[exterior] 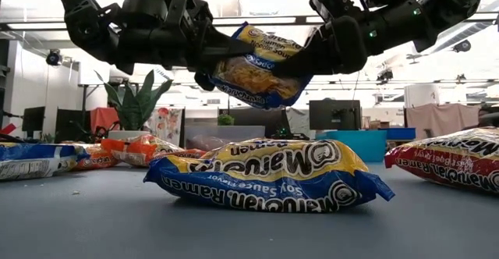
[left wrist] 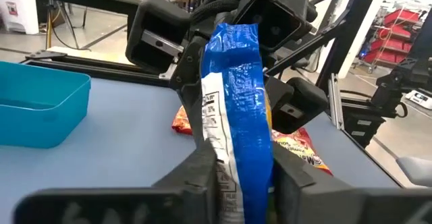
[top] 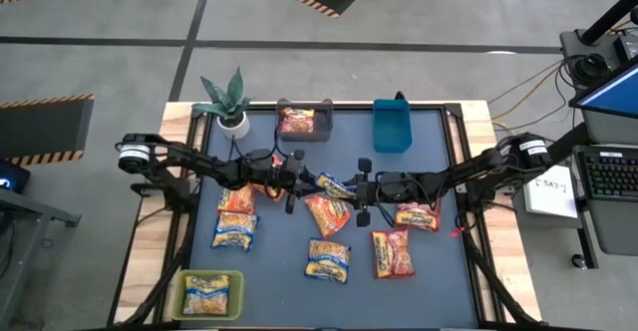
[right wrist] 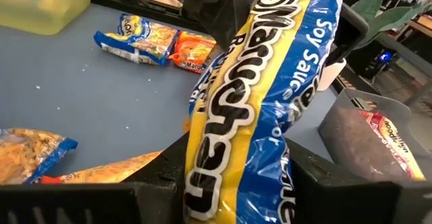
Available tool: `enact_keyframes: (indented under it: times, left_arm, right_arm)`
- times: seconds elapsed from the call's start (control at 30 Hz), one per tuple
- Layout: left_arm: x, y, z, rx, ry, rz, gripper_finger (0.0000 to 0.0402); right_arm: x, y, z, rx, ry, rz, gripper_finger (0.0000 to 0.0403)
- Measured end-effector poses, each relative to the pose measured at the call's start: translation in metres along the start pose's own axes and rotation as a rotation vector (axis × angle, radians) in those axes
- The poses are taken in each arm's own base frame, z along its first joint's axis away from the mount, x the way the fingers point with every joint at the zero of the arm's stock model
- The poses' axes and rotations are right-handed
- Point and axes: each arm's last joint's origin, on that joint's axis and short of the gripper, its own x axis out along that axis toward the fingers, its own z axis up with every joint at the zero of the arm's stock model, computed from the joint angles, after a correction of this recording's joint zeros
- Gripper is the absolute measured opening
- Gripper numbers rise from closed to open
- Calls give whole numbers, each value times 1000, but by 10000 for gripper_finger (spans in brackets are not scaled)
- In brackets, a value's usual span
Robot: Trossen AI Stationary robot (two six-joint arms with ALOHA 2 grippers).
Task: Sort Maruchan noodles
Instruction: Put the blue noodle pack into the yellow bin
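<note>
Above the mat, left gripper (top: 295, 183) and right gripper (top: 361, 187) both pinch 1 yellow-and-blue packet (top: 333, 185).

packets (top: 328, 259) crowd the mat's middle; its front-right corner (top: 444, 296) lies bare.

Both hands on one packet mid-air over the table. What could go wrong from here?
1. The yellow-and-blue packet hangs between the left hand and the right hand; if they pull apart while both grip, the wrapper may tear.
2. If either lets go too early, it may drop onto the packets lying below, such as the orange packet, and not into a bin.
3. The hands sit close together, so a small drift may knock them.
</note>
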Motion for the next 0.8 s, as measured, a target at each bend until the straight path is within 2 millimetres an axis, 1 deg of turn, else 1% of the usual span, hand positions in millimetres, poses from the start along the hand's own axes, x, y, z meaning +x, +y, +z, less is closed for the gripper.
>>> enact_keyframes:
  times: [0.07,0.17,0.3,0.47,0.57,0.67,0.8]
  left_arm:
    - [0,0,0,0,0,0,48]
    - [0,0,0,-3,0,2,44]
    - [0,0,0,-2,-2,5,45]
    - [1,-1,5,-26,-16,0,45]
    - [4,-5,11,-39,-26,-14,45]
    - [8,-13,20,-43,-4,-33,44]
    - [14,-27,37,-53,105,-48,44]
  right_arm:
    - [0,0,0,19,0,0,143]
    - [0,0,0,64,-2,0,159]
    - [-1,-1,3,96,-15,-2,191]
    - [-7,-4,12,122,-54,-9,238]
    - [-17,-9,23,112,-95,-17,264]
    - [-31,-15,35,87,-128,-25,285]
    - [-56,-26,55,67,-205,-47,304]
